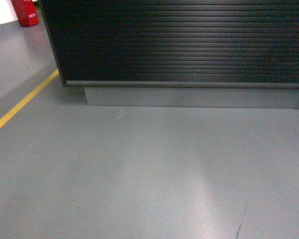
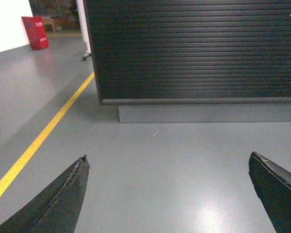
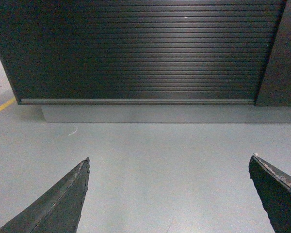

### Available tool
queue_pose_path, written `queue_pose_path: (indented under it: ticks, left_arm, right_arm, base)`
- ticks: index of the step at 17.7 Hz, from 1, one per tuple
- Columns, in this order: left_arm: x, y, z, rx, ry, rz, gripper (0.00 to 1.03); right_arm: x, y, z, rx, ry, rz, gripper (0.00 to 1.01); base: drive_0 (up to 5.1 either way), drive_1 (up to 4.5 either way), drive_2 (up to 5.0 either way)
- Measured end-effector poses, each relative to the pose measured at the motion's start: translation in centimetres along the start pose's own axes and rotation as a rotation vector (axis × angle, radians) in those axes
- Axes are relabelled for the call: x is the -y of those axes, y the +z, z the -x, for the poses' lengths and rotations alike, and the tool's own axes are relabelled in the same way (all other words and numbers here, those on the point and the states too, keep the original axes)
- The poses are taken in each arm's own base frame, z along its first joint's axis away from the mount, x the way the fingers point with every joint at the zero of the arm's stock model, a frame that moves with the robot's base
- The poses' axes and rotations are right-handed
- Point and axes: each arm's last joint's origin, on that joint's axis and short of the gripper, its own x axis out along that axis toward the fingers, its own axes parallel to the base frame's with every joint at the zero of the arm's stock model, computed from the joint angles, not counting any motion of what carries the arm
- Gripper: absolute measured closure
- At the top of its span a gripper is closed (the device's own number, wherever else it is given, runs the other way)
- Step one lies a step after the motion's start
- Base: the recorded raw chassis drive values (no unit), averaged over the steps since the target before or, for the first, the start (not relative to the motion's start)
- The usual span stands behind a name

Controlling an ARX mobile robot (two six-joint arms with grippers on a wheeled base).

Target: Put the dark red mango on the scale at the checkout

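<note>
Currently the largest thing in sight is the grey floor (image 1: 149, 174), bare apart from a yellow line (image 1: 20, 105) running along its left side. Next in size is the checkout (image 1: 189, 45), of which only the dark ribbed front panel and the pale plinth beneath it appear; its top lies above all three views. A red box (image 2: 35, 32) stands far off to the left, beside a white wall.

The left gripper (image 2: 167, 194) has its jaws spread wide with nothing between them. The right gripper (image 3: 167, 194) stands the same way, released and empty. Neither arm shows in the head view.

The dark red mango is not visible anywhere, nor is the scale; both are presumably on or beyond the counter top, though this cannot be confirmed.

Judgement: the task is at its start. The robot should close on the counter squarely, raise the head view and arms above the panel's edge, and locate fruit and scale before reaching.

No brand, label or legible writing appears.
</note>
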Motion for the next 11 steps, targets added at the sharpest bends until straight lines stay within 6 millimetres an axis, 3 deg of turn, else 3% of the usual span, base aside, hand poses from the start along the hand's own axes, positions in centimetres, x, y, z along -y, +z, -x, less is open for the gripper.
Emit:
queue_pose_path:
  ticks: [11]
  left_arm:
    - [0.00, -0.01, 0.00, -0.001, 0.000, 0.000, 0.05]
  right_arm:
    - [0.00, 0.00, 0.00, 0.000, 0.000, 0.000, 0.03]
  base:
    - [0.0, 4.37, -4.3]
